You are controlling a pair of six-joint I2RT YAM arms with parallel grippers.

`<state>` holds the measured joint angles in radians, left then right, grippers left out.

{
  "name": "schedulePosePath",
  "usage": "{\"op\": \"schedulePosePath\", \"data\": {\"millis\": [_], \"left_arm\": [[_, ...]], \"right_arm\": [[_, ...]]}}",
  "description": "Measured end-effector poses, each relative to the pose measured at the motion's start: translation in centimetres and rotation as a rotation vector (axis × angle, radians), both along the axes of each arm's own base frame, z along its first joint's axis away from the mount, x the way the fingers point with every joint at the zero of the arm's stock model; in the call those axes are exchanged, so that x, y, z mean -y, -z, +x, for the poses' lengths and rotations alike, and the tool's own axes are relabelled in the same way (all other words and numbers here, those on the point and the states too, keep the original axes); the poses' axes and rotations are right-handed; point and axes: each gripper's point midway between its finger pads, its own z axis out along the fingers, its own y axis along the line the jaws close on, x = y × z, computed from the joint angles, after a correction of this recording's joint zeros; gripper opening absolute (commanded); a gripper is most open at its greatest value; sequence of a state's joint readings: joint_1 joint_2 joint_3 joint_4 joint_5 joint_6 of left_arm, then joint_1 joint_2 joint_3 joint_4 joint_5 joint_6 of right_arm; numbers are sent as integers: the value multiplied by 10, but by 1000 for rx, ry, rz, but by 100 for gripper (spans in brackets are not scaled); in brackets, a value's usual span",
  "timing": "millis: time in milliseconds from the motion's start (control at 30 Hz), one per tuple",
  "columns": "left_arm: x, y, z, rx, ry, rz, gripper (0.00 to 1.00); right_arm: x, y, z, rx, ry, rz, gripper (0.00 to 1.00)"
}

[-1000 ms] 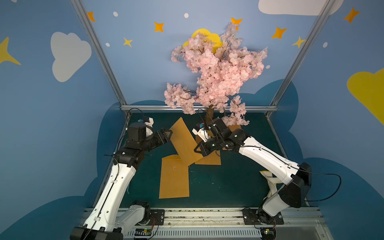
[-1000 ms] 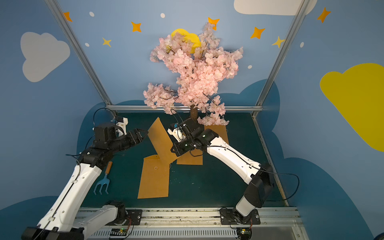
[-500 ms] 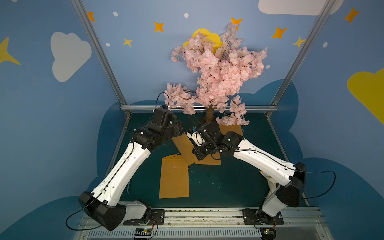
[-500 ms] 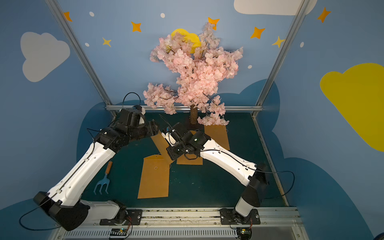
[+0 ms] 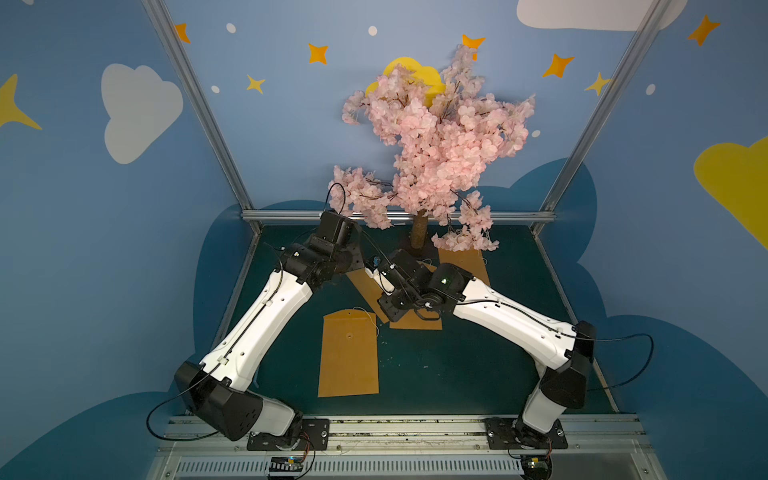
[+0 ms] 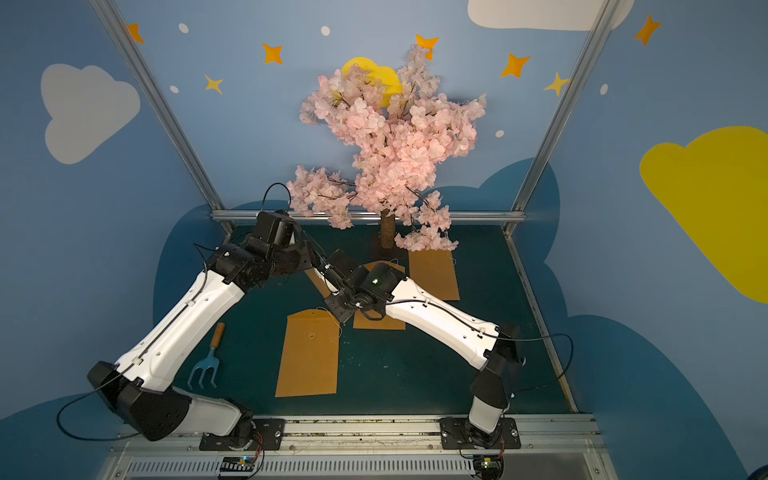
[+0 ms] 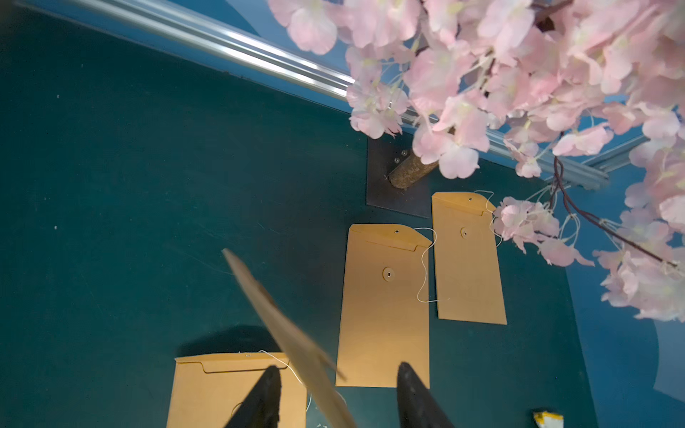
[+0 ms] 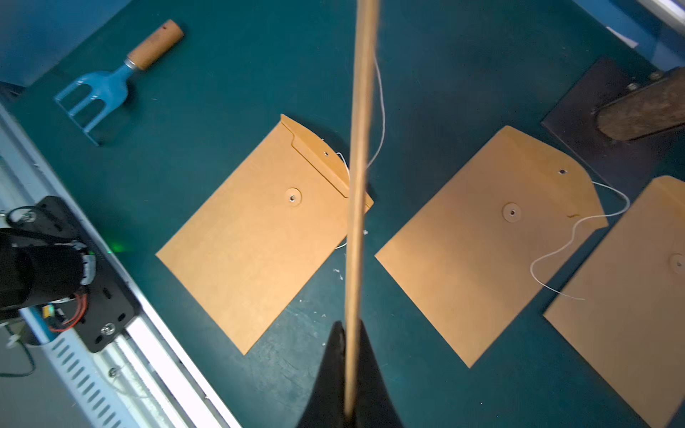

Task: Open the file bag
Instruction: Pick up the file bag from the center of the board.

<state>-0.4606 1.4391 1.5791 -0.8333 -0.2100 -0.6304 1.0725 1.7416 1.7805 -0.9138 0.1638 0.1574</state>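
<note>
My right gripper [image 8: 348, 329] is shut on the lower edge of a brown paper file bag [image 8: 358, 166], held upright above the table and seen edge-on. A white string [image 8: 381, 111] hangs loose beside it. In the left wrist view the same file bag [image 7: 293, 333] slants between the fingers of my left gripper [image 7: 337, 385], which is open, with gaps on both sides. In both top views the two wrists meet over the middle of the table, and a strip of the held bag [image 5: 362, 284] [image 6: 316, 283] shows between them.
Three more file bags lie flat on the green table: a near one [image 5: 349, 353], a middle one [image 5: 415, 323] partly under my right arm, and a far one [image 5: 463, 266]. A pink blossom tree [image 5: 436, 145] overhangs the back. A blue garden fork [image 6: 205, 361] lies at the left.
My left arm has swung in from the left side to the middle, and its fingers have narrowed around the held bag. My right gripper, still shut on the bag, has barely shifted.
</note>
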Motion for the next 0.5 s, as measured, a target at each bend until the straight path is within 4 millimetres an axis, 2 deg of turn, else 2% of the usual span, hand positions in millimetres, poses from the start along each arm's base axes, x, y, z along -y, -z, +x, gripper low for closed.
{"op": "schedulePosePath", "data": {"millis": [200, 233, 300, 400, 500], "left_arm": [[-1, 0, 0, -5, -17, -10, 4], [-1, 0, 0, -6, -20, -15, 3], [0, -1, 1, -2, -24, -24, 3], [-2, -2, 4, 6, -39, -34, 3], [-8, -4, 8, 12, -59, -46, 3]], "right_arm": [[5, 0, 4, 34, 29, -40, 0], [5, 0, 4, 38, 33, -40, 2], [5, 0, 5, 44, 42, -41, 15], [3, -1, 5, 45, 51, -30, 43], [-3, 1, 0, 36, 36, -3, 55]]}}
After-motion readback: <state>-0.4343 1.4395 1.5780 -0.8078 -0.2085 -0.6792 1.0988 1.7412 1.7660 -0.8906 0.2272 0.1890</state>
